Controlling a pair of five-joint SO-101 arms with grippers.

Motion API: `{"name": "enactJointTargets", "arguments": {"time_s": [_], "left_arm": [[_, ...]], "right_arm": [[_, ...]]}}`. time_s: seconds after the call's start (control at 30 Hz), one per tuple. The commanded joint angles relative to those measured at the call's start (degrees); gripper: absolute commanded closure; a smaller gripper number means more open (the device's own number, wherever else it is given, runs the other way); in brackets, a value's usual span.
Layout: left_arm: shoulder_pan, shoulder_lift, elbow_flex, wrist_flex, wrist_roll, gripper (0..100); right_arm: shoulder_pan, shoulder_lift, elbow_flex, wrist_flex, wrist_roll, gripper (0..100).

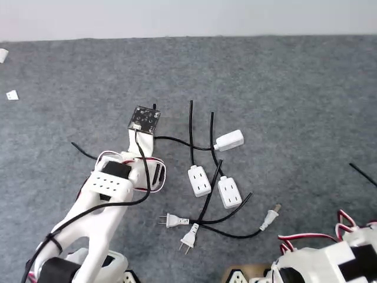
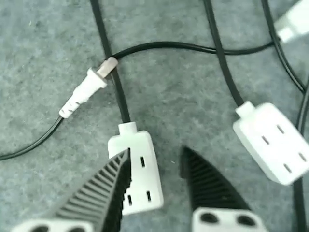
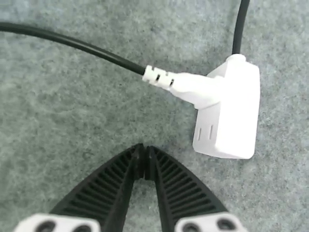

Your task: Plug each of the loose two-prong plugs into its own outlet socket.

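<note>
Two empty white outlet sockets (image 1: 199, 180) (image 1: 230, 191) lie side by side mid-table. Farther back, a third socket (image 1: 230, 140) has no plug in it. Loose plugs (image 1: 171, 220) (image 1: 188, 239) (image 1: 271, 217) lie nearer the front on black cords. My left gripper (image 2: 156, 157) is open above one empty socket (image 2: 137, 145); the other socket (image 2: 273, 140) lies beside it, and a tan-tipped plug (image 2: 84, 92) lies beyond. My right gripper (image 3: 144, 152) is shut on nothing, just short of another socket (image 3: 231, 121) that holds a white plug (image 3: 188, 87).
One arm (image 1: 112, 183) stretches up the left side of the grey mat, and another arm (image 1: 330, 259) sits folded at the front right corner. Black cords (image 1: 191, 130) cross around the sockets. Small white scraps (image 1: 12, 95) lie at the far left.
</note>
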Motion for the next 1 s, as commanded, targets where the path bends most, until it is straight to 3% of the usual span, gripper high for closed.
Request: {"name": "enactJointTargets", "arguments": {"time_s": [0.0, 0.17, 0.77, 0.97], "left_arm": [[-1.6, 1.2, -0.5, -2.5, 1.0, 78], [-2.6, 2.5, -0.6, -3.3, 1.0, 73], [-4.6, 6.2, -3.5, 3.2, 1.1, 73], [-4.0, 15.8, -12.4, 8.9, 6.8, 73]], "right_arm": [[-2.0, 0.5, -0.5, -0.4, 0.7, 97.9], [-2.0, 0.5, -0.5, -0.4, 0.7, 97.9], [-2.6, -1.3, -0.4, -0.4, 0.7, 97.9], [-2.7, -5.8, -0.4, 4.4, 0.3, 97.9]]}}
